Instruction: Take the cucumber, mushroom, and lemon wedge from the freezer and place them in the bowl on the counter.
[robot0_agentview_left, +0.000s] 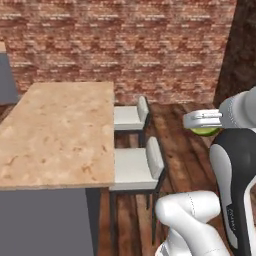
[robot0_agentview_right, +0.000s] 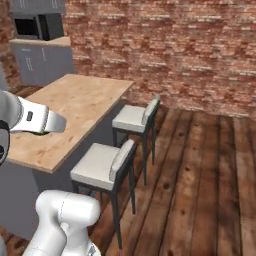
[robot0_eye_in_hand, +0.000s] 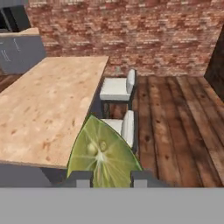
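Lemon wedge (robot0_eye_in_hand: 103, 154) clamped in gripper (robot0_eye_in_hand: 106, 178), cut face toward hand camera, carried in air off tabletop (robot0_agentview_left: 60, 135) long edge above stools (robot0_agentview_left: 136, 167); likely in transit to bowl, firm pinch keeping it from slipping.

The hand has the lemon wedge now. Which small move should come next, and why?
Probably carry the lemon wedge on toward the counter, keeping the hand shut on it. In the hand view the wedge sits between the fingertips, with the beige top ahead and to the left. No bowl appears on the stretch of counter seen here, so releasing now would likely drop it on the floor.
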